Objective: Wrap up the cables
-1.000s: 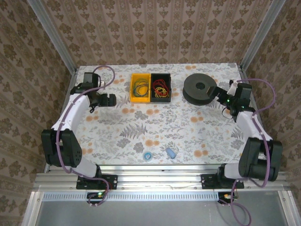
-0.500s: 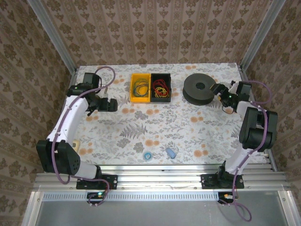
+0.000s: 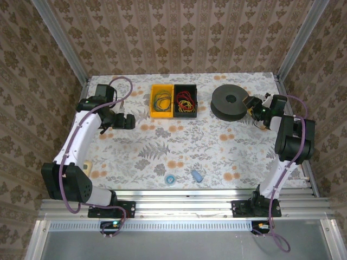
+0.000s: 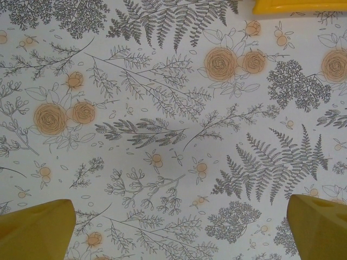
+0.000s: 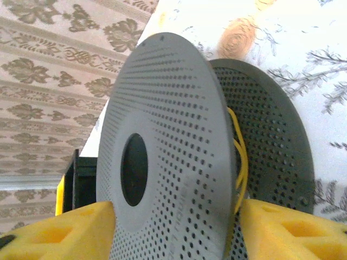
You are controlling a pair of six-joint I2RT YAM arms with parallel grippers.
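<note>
The cables (image 3: 186, 101), thin red wire, lie in loose loops in the black bin (image 3: 195, 92) at the far side of the surface (image 3: 217, 157), tangled with yellow ones and well apart from both claws. We judge them light, limp and a little springy, likely to drag their neighbours along. We would pinch a single strand near a free end, not grab the whole bundle. The spool (image 3: 230, 102) looks rigid and much heavier, and its rim is the natural place to hold it. The right claw (image 3: 252, 105) sits at the spool's right edge. In the right wrist view it (image 5: 176, 230) stands about half open with the near flange between its pads (image 5: 59, 233). We cannot tell whether they press on the flange yet. That view also looks into the groove between the flanges, where a yellow strand (image 5: 239, 157) lies. From overhead the top flange covers that groove. The overhead view gives us the layout instead, with the yellow bin (image 3: 153, 100) of dark coiled wire just beside the black one. The left claw (image 3: 126, 121) hangs near that bin, and its own camera shows it (image 4: 176, 230) fully spread and empty over bare printed cloth.
</note>
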